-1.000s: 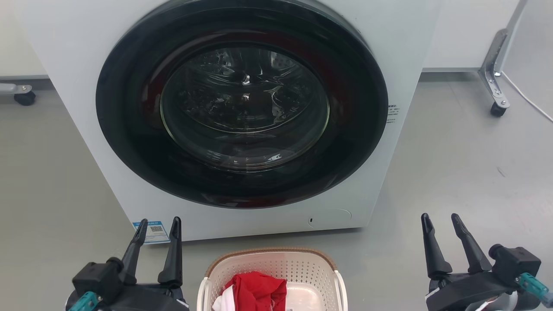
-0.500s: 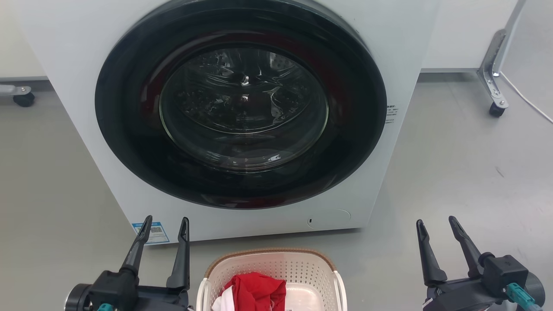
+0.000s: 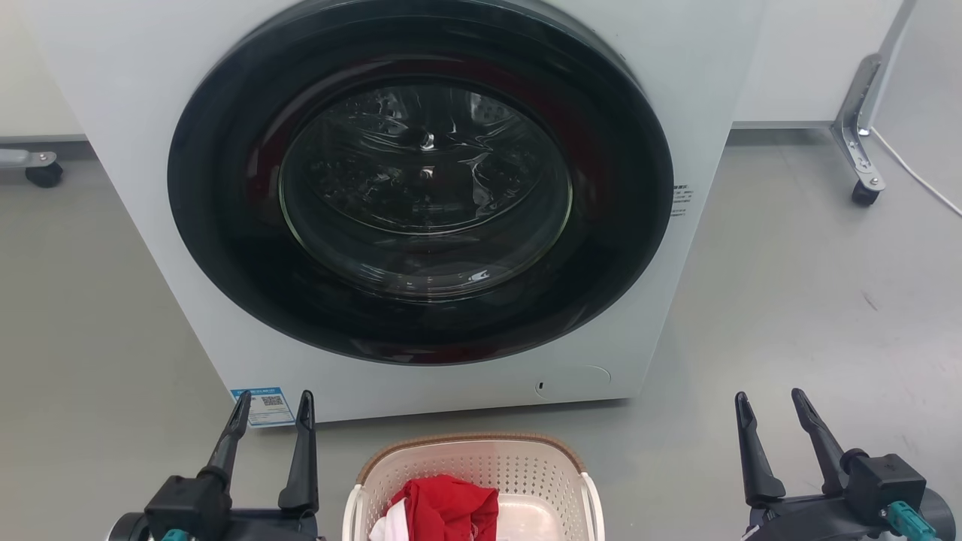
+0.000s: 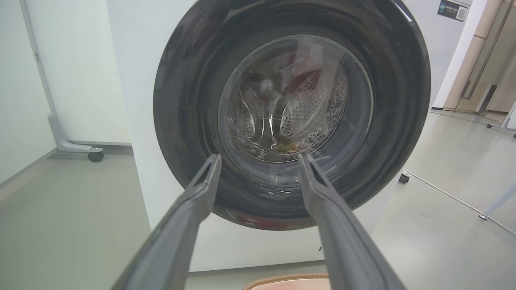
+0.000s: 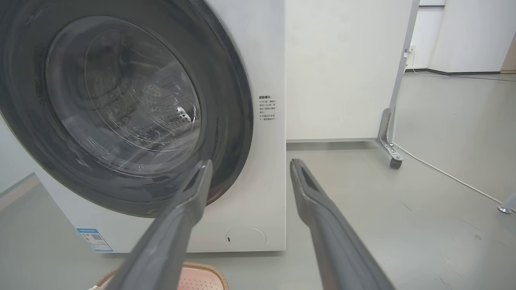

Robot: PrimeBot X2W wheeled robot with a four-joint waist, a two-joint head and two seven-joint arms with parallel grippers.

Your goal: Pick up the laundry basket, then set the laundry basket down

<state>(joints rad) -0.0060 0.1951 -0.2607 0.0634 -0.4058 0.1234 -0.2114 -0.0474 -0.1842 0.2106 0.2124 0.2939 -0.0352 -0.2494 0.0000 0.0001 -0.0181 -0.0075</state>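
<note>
The laundry basket (image 3: 481, 467) stands on the grey floor (image 3: 789, 315) nearest the robot, between the two sets of jaws and touched by neither. A red garment (image 3: 449, 509) and a scrap of white cloth (image 3: 385, 530) lie inside it. The left jaws are parted and hold nothing; their dark fingers (image 3: 301, 458) stand just beside the basket's left side. The right jaws are likewise parted and empty, and their fingers (image 3: 753, 462) are well apart from its right side. Both sets point towards the washing machine (image 3: 135, 98). In the wrist views the basket's brown rim shows low between each pair of fingers. Just beyond the basket rises the machine's white front with its round dark door (image 3: 421, 184) shut and a blue label (image 3: 264, 406) at its lower left corner. Farther off, a castored metal foot (image 3: 859, 143) and a white cable (image 3: 921, 180) stand by the wall.
</note>
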